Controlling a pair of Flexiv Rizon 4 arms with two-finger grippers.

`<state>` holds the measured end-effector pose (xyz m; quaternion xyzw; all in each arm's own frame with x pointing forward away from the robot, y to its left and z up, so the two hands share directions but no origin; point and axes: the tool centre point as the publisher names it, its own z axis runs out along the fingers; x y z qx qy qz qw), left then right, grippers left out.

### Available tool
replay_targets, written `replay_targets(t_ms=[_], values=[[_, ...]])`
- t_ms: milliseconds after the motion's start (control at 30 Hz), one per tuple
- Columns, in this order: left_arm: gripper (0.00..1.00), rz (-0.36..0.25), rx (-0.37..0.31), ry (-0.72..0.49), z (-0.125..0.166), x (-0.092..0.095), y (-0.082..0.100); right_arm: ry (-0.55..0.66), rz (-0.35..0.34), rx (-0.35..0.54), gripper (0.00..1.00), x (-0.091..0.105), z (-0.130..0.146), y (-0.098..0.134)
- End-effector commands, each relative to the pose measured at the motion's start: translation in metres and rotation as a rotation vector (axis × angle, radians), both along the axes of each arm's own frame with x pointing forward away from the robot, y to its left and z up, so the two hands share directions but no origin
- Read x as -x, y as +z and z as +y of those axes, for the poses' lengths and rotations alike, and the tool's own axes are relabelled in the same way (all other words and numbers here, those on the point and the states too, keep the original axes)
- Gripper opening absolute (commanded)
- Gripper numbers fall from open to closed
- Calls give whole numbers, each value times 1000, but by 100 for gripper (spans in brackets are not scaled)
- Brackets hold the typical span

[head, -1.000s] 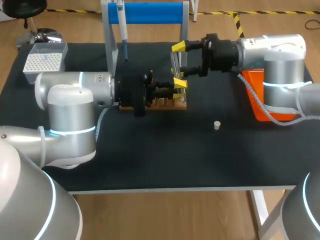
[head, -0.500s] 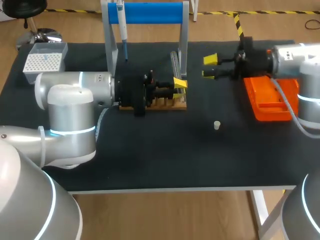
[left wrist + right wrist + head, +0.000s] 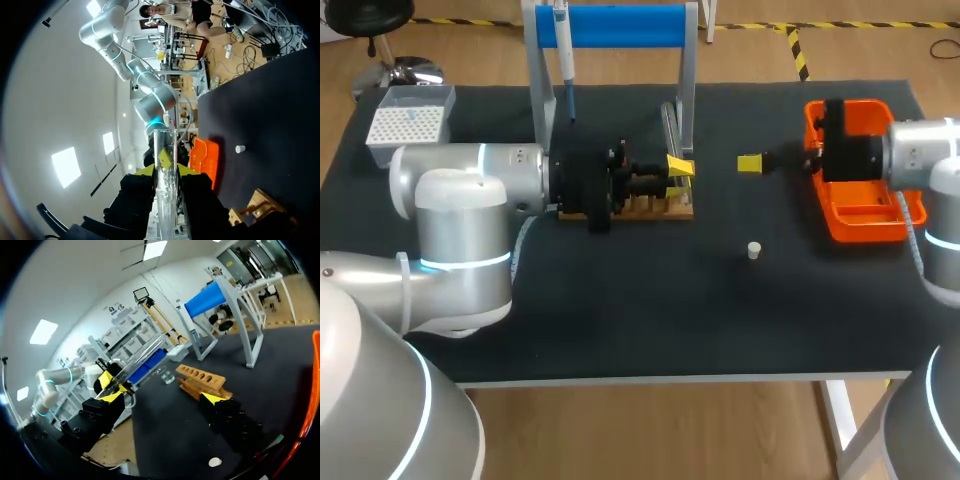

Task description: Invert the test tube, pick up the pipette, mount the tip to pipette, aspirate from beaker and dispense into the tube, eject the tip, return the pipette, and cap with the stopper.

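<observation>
1. Head view: our left pincer [image 3: 677,168] clamps the test tube [image 3: 669,128], which lies roughly level above the wooden rack [image 3: 650,208]. Our right pincer [image 3: 750,163] hangs beside the orange tray [image 3: 865,225].
2. Left wrist view: both fingers press the tube's sides (clear glass).
3. Right wrist view: the right pincer gapes wide, holding nothing, with the stopper [image 3: 215,461] nearby.

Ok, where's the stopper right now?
In the head view the stopper sits on the table right of middle, between the rack and the orange tray.
</observation>
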<state>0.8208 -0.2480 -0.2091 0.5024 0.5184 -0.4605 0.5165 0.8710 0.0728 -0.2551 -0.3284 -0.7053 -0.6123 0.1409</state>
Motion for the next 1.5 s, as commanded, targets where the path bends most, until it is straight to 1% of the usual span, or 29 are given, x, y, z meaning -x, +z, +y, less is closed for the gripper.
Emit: replay_targets(t_ms=[33, 433, 500, 700, 800, 900, 933, 1033, 1200, 1500], values=[[0, -1, -2, 2, -1, 0, 0, -95, -44, 17, 100, 11, 2, 5], [0, -1, -2, 2, -1, 0, 0, -95, -44, 17, 100, 11, 2, 5], [0, -1, -2, 2, -1, 0, 0, -79, -83, 47, 100, 11, 6, -1], [0, -1, -2, 2, -1, 0, 0, 6, -257, 124, 100, 11, 14, -17], [0, -1, -2, 2, -1, 0, 0, 38, -329, 140, 100, 8, 18, -27], [0, -1, -2, 2, -1, 0, 0, 71, -417, 177, 100, 3, 23, -37], [0, -1, -2, 2, -1, 0, 0, 78, -434, 184, 100, 1, 24, -40], [0, -1, -2, 2, -1, 0, 0, 88, -470, 214, 100, -4, 30, -49], [0, -1, -2, 2, -1, 0, 0, 72, -511, 281, 100, -13, 37, -59], [0, -1, -2, 2, -1, 0, 0, 56, -535, 316, 100, -24, 48, -70]])
